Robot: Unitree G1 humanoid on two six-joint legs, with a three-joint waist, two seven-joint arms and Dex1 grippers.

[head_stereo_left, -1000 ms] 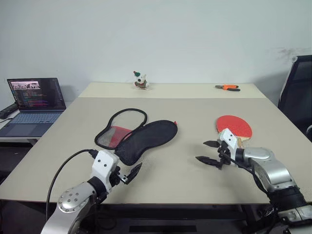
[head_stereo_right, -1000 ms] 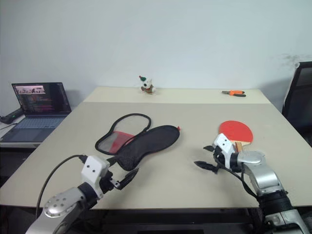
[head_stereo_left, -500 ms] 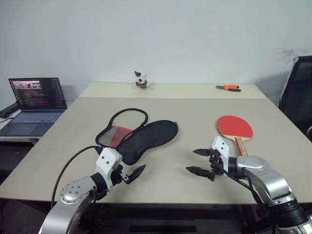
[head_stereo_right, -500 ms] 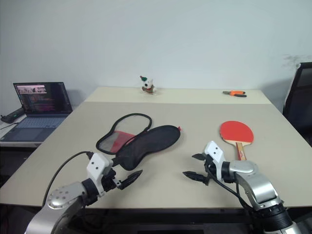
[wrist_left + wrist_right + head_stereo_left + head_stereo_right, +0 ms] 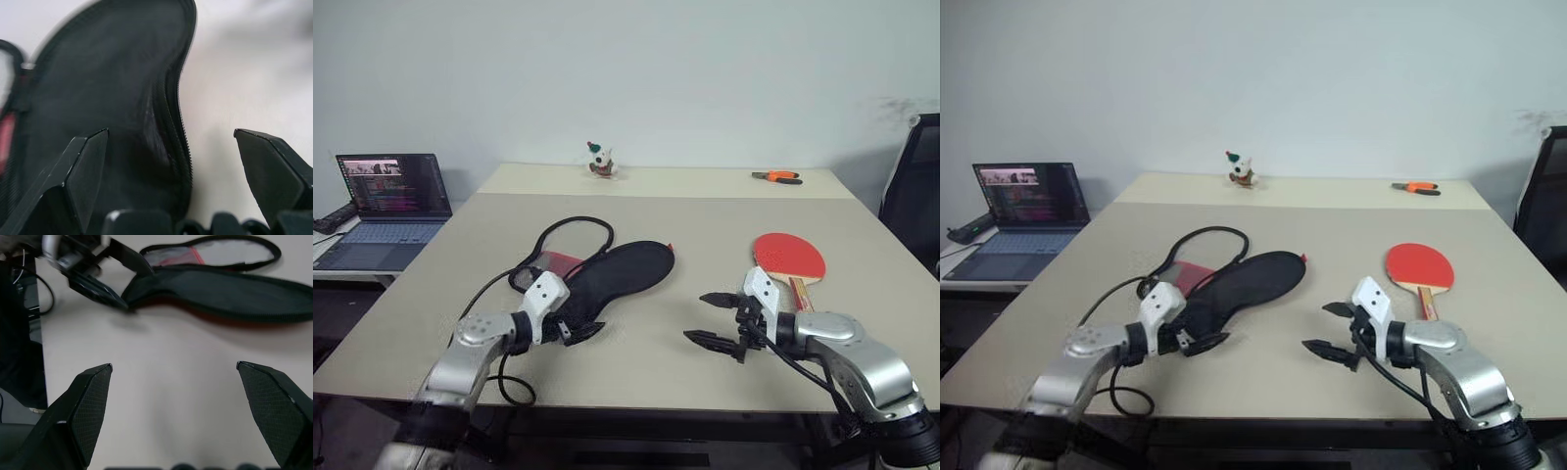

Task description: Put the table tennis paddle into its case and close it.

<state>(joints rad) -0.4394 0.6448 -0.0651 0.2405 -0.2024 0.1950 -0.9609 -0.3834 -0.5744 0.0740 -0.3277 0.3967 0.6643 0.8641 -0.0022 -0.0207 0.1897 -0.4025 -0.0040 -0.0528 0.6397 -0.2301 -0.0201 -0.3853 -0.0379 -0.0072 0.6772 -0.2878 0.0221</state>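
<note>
The table tennis paddle (image 5: 790, 257) lies flat on the table at the right, red face up, wooden handle toward me. The case (image 5: 622, 274) lies unzipped at the centre left, its black half beside the red mesh half (image 5: 556, 262). My left gripper (image 5: 579, 328) is open at the near, narrow end of the black half. In the left wrist view the case (image 5: 112, 98) edge runs between the spread fingers (image 5: 73, 181). My right gripper (image 5: 698, 318) hovers open over bare table, left of the paddle's handle and pointing toward the case (image 5: 234, 289).
A laptop (image 5: 386, 196) stands open on a lower side table at the left. At the far edge of the table are a small toy figure (image 5: 598, 162) and orange-handled pliers (image 5: 775, 176). A black chair (image 5: 915, 186) stands at the right.
My left gripper has moved forward to the case's near end. My right gripper has drawn left and slightly back toward me, away from the paddle's handle. Both stayed open.
</note>
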